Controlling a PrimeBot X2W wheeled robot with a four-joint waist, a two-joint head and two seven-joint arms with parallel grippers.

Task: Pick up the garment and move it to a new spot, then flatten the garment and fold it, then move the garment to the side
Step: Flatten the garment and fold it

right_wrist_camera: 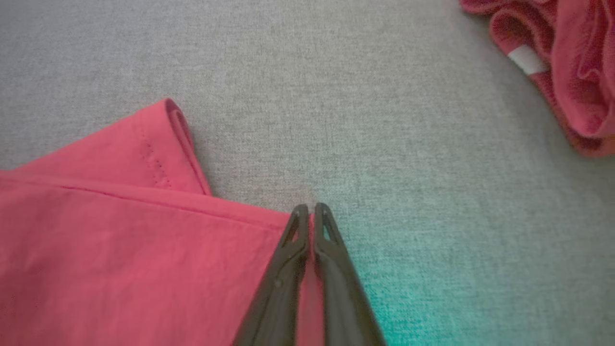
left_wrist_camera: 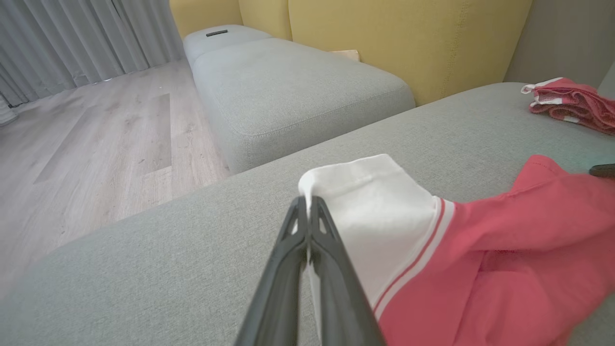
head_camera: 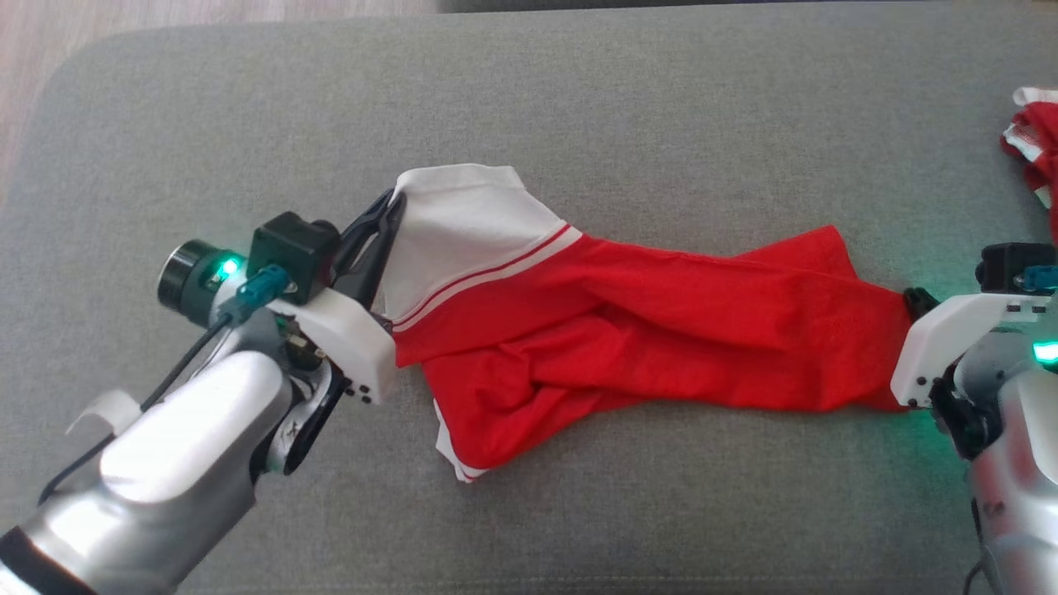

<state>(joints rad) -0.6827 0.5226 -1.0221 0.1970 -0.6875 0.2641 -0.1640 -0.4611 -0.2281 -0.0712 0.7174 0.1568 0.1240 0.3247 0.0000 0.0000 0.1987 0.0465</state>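
Garment point(head_camera: 645, 330) lies bunched but drawn out on the grey couch cushion point(head_camera: 579, 99), its long axis running left to right between the two hands. The left hand point(head_camera: 390, 207) is clamped on the white corner at one end, and the right hand point(right_wrist_camera: 311, 209) is pinched shut on the red hem at the other. Beyond it is open cushion. Another red cloth point(head_camera: 1033, 140) sits at the far right, and the cushion edge and floor point(head_camera: 50, 33) are at the far left.

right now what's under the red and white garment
The red and white cloth garment lies on the grey fabric cushion. Its folds cover whatever might sit beneath them.
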